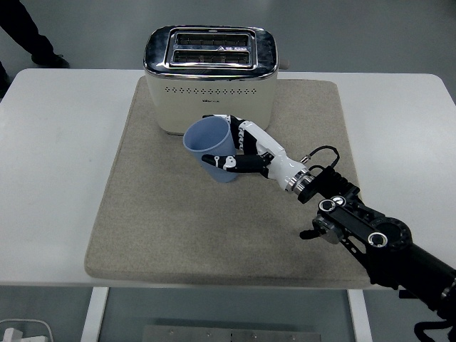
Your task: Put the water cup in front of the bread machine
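We see an evenly and brightly lit scene under diffuse overhead light. The toaster (210, 78) serves as our reference: its chrome top carries soft highlights, and a faint shadow falls on the mat (164, 214) just in front of it. Focus is sharp on the toaster and in front of it. The white table (57, 164) left of it shows no harsh glare.

The right arm (377, 242) enters from the lower right corner and stretches diagonally up and to the left, its black jointed links ending in a silver wrist ring. Beyond the ring, the white-and-black right hand (249, 153) points left, its fingers (219, 161) curled in a grasp, thumb low and the others higher. The left arm is out of view.
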Robot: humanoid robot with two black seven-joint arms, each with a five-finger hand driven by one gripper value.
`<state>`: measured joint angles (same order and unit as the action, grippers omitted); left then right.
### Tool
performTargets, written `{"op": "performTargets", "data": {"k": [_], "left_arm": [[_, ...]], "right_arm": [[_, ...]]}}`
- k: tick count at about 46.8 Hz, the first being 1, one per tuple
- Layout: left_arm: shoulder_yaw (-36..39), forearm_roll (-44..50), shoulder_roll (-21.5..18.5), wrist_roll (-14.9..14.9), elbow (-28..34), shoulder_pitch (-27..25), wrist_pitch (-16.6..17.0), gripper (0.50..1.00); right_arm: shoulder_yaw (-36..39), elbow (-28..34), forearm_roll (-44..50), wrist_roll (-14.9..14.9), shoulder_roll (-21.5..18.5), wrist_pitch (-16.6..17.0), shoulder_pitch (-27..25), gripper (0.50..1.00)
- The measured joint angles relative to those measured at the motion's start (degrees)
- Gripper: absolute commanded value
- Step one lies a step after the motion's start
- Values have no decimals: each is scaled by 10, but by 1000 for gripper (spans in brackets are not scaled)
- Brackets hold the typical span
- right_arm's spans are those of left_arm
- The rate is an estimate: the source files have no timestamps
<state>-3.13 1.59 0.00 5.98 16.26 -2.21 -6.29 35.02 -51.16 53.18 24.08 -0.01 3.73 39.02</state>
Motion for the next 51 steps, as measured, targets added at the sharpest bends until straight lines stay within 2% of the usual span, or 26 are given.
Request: {"op": "performTargets", "data": {"k": [12,15,21,23,31,35,51], "left_arm": [[0,0,0,0,0,0,0,1000],[0,0,0,0,0,0,0,1000],[0,0,0,0,0,0,0,1000],[0,0,0,0,0,0,0,1000],[0,0,0,0,0,0,0,1000],[0,0,0,0,0,0,0,1000],[1,0,0,0,0,0,0,1000]], "right_arm": [[-23,-4,-3,0,0,-24,-2,533],[-27,-4,-4,0,0,-26,-3,551],[-29,-4,-6,0,0,-28,-3,641],[-29,-4,-6,0,0,-28,-3,654],[-28,-4,-8,0,0,-28,-3,864],[-27,-5,-9,0,0,-28,-3,911],[-25,-10,-10,0,0,-26,-6,924]]}}
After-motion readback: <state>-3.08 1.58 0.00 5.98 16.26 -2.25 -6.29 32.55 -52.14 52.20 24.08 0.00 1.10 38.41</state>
